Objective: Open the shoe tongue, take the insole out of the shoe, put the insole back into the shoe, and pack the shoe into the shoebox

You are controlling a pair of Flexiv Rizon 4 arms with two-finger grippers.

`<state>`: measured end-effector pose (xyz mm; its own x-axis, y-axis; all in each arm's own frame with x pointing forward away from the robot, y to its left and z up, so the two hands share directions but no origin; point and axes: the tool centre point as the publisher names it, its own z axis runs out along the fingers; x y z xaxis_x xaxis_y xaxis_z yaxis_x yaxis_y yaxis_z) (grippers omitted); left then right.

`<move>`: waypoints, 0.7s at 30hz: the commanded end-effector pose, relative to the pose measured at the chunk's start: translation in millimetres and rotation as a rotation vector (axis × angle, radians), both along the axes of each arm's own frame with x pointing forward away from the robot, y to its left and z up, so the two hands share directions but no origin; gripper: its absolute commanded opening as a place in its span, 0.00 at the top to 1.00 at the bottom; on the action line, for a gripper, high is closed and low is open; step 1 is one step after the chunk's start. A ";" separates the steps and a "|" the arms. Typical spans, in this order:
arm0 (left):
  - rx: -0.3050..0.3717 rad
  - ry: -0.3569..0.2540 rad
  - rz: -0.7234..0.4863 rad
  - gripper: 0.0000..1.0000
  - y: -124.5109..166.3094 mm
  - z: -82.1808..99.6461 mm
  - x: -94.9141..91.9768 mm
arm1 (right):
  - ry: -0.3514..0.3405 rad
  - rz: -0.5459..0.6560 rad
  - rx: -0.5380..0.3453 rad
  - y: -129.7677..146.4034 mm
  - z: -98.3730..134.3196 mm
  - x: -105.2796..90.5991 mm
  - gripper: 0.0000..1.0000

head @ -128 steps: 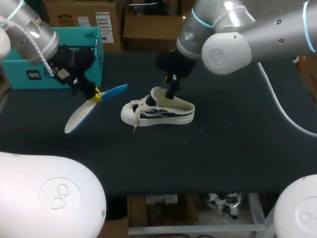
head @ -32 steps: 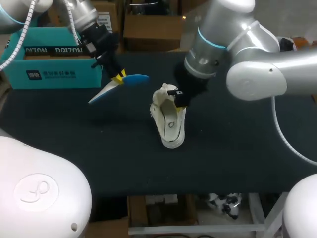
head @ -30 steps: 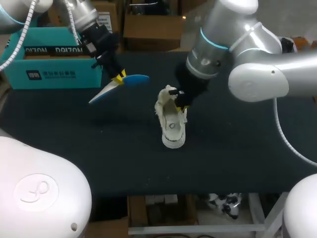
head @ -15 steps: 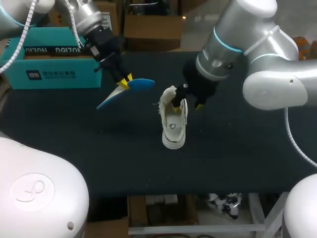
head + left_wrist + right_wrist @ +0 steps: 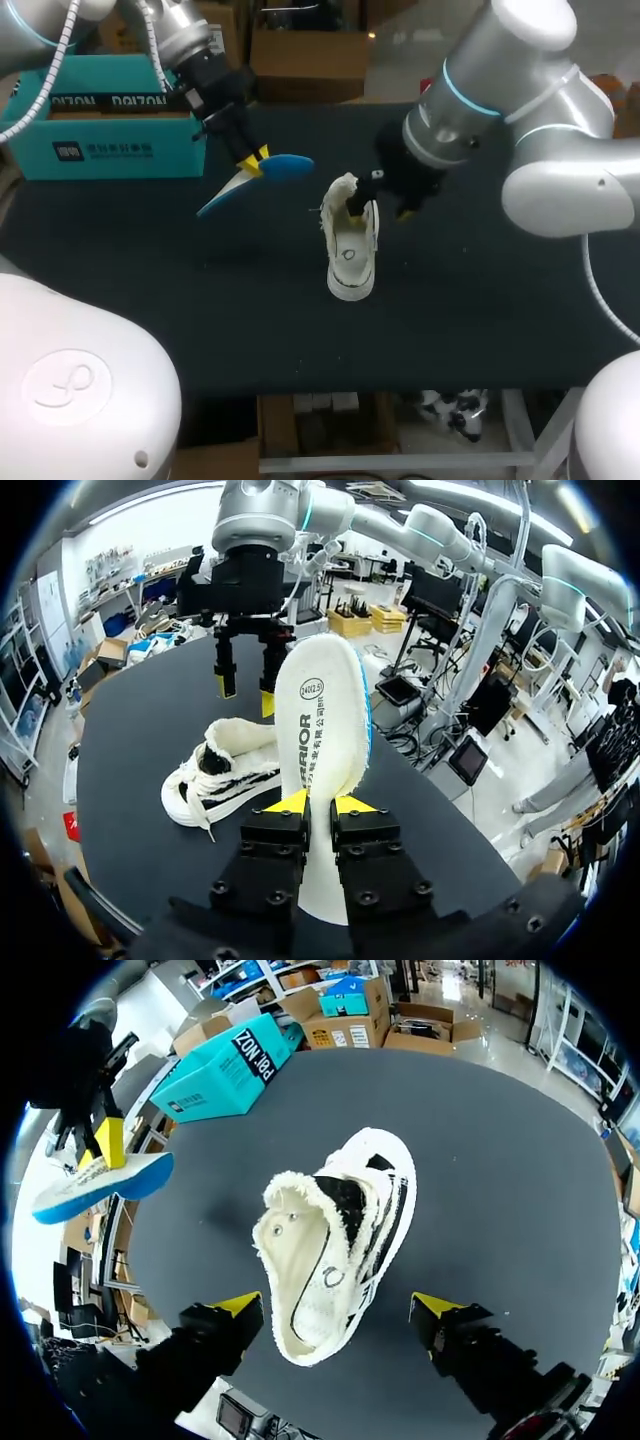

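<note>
step: insole back in | my left end effector (image 5: 255, 160) pinches insole (image 5: 228, 192) (off the desk) | right end effector (image 5: 380, 211) spread above shoe (image 5: 349, 250) | next: feed insole into opening

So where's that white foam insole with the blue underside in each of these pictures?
Head view: the white-and-blue foam insole is held above the table by the left tool, between the teal cardboard shoebox and the white sneaker.
Left wrist view: it stands up between this tool's fingers, with the sneaker beside it.
Right wrist view: it is off beside the sneaker, towards the shoebox.
Shared landmark: the white sneaker.
</note>
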<state>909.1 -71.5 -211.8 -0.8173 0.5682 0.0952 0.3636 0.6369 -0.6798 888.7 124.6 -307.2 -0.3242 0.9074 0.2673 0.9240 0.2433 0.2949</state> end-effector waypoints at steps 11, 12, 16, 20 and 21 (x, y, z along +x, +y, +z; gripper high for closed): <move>-0.112 -0.112 -0.146 1.00 -47.7 -11.5 -87.1 | 0.260 -0.267 0.379 -61.5 38.6 -46.3 0.00; -0.122 -0.126 -0.161 1.00 -52.6 -10.3 -90.1 | 0.260 -0.267 0.379 -61.5 38.6 -46.3 0.00; -0.157 -0.162 -0.276 1.00 -72.5 -5.6 -102.7 | 0.260 -0.267 0.379 -61.5 38.6 -46.3 0.00; -0.183 -0.201 -0.391 1.00 -91.2 -5.4 -113.6 | 0.260 -0.267 0.379 -61.5 38.6 -46.3 0.00; -0.185 -0.204 -0.409 1.00 -94.7 -5.6 -115.5 | 0.260 -0.267 0.379 -61.5 38.6 -46.3 0.00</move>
